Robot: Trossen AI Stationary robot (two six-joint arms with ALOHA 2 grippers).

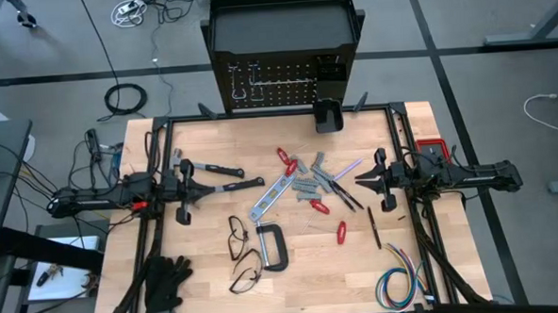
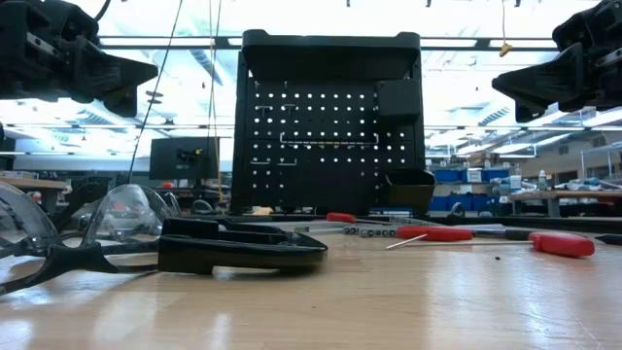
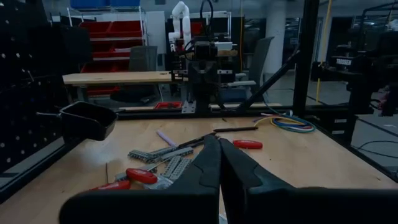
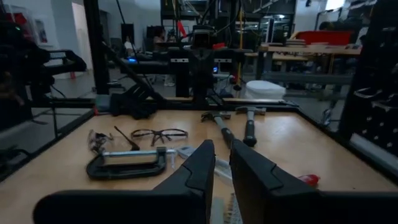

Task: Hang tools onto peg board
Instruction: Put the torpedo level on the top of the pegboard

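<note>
High view: black perforated peg board (image 1: 285,71) upright, silver hooks.

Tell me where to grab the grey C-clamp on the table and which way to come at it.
Grip the C-clamp on its straight spine, probably from directly above. It lies flat on the table, so the spine is a narrow bar that closed-in fingers could straddle. In the right wrist view its screw end juts out sideways; avoid that. Safety glasses lie close beside it, so come down on the side away from them.
</note>
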